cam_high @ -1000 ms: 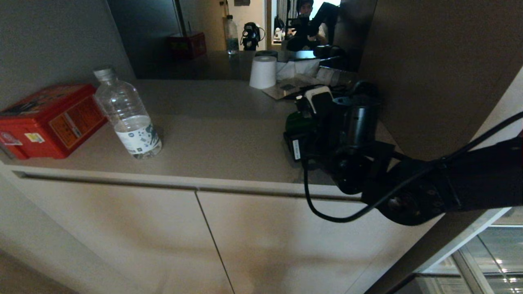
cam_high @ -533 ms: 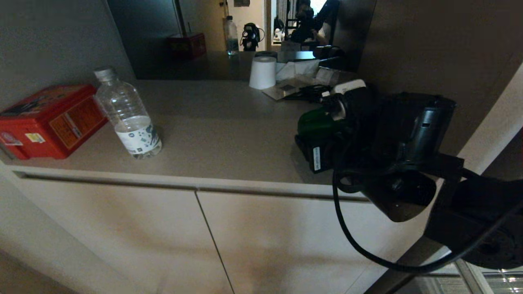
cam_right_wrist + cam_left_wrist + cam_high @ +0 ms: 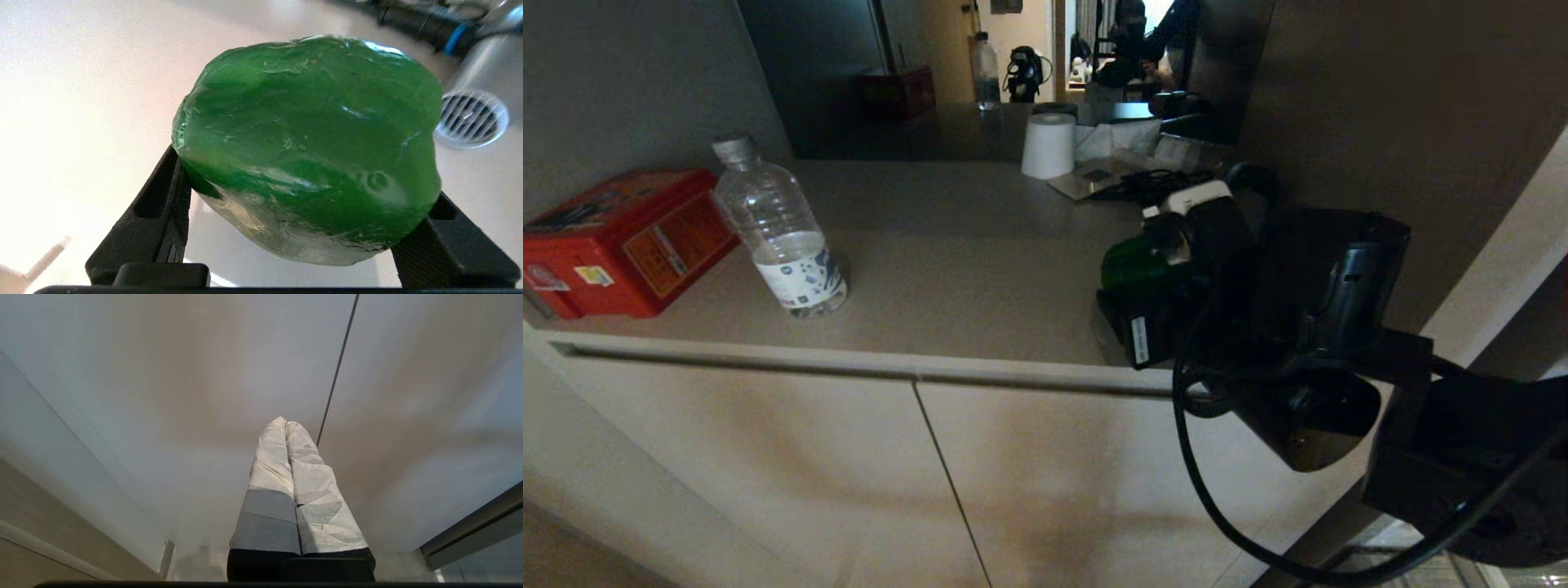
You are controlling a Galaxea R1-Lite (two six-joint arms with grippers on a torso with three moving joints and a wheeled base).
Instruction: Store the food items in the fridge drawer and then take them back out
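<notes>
The desk (image 3: 947,269) fills most of the head view, a pale top above cabinet doors. At its 3 o'clock side the right arm reaches in. A second ago its wrist sat further back over the desk at about 2 o'clock; now the arm has swung towards the front edge, and the right hand (image 3: 1156,286) hangs just above the desk near the rim. The camera has not shifted, since the red box (image 3: 621,241) at 9 o'clock and the water bottle (image 3: 778,233) beside it keep their places. The grip has not changed over that second.

My reading is that the pepper is on a carry, either heading off to the fridge drawer or just back from it; the drawer itself is not in view, so I cannot tell which half of the task this is.

The right hand is clamped on the bell pepper (image 3: 310,143), one black finger pressing each flank. The pepper is glossy dark green, lumpy and scuffed, with a paler worn patch underneath. Behind it on the desk lies the hair dryer (image 3: 474,110), ribbed nozzle facing the wrist camera.

The left hand (image 3: 286,424) is parked low before the cabinet fronts, its taped fingers pressed together on nothing.
</notes>
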